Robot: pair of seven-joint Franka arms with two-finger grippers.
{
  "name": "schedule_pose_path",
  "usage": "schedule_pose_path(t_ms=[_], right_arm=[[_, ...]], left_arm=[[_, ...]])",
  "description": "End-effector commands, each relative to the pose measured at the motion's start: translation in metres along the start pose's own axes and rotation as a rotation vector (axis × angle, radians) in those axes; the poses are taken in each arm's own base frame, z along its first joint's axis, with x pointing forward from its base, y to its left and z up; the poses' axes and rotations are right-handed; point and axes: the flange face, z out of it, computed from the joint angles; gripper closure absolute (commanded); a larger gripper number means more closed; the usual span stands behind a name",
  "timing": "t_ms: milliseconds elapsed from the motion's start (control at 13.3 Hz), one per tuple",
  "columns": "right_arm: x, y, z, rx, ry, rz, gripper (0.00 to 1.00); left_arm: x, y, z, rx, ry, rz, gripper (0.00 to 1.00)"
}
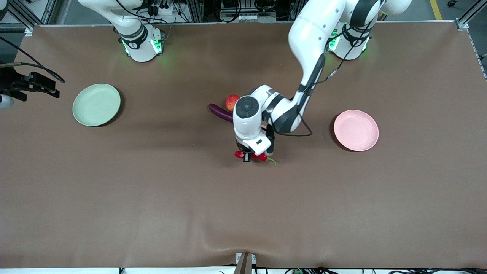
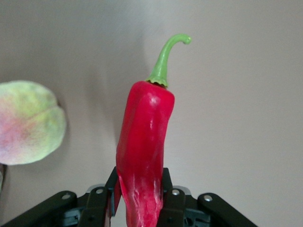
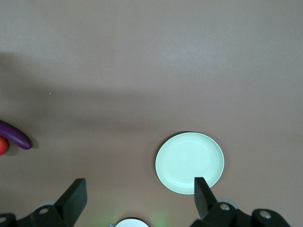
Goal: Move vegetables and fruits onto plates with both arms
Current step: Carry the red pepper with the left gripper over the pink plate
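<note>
Mid-counter, the left gripper (image 2: 138, 208) pinches the red chili pepper (image 2: 142, 156) near its narrow tip, so on lifting the glossy pepper could swing or slip out. The peach (image 2: 28, 123) lies just beside it. The right gripper (image 3: 137, 196) waits, spread wide, above the green plate (image 3: 189, 163).

Two plates sit well apart: one plate (image 1: 96, 104) toward the right arm's end of the table (image 1: 152, 198), the other plate (image 1: 356, 130) toward the left arm's end. Between them, an apple (image 1: 231, 102) touches an eggplant (image 1: 220, 112). A pepper (image 1: 255, 156) is held nearer the front camera, beside a peach (image 2: 28, 122).
</note>
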Motion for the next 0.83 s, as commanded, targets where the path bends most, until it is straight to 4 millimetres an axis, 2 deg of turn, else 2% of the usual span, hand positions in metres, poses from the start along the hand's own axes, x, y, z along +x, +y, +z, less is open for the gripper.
schedule_pose_path(t_ms=[0, 150, 225, 375, 450, 525, 751], right_arm=[[0.000, 0.002, -0.001, 0.011, -0.003, 0.003, 0.00], [0.000, 0.004, -0.001, 0.010, -0.004, 0.005, 0.00], [0.000, 0.004, -0.001, 0.009, -0.005, 0.005, 0.00], [0.000, 0.005, 0.000, 0.011, -0.006, 0.008, 0.00], [0.001, 0.005, 0.000, 0.010, -0.004, 0.006, 0.00], [0.008, 0.004, 0.010, 0.011, -0.026, 0.004, 0.00], [0.012, 0.004, 0.014, 0.005, -0.035, 0.001, 0.00]], left_arm=[[0.044, 0.037, -0.088, -0.055, -0.012, -0.089, 1.00], [0.090, 0.066, -0.120, -0.072, -0.008, -0.148, 1.00], [0.114, 0.078, -0.125, -0.073, 0.010, -0.164, 1.00], [0.151, 0.094, -0.125, -0.058, 0.038, -0.095, 1.00], [0.176, 0.104, -0.122, -0.040, 0.054, -0.073, 1.00], [0.195, 0.108, -0.117, -0.016, 0.070, -0.051, 1.00], [0.248, 0.119, -0.094, 0.037, 0.099, 0.054, 1.00]])
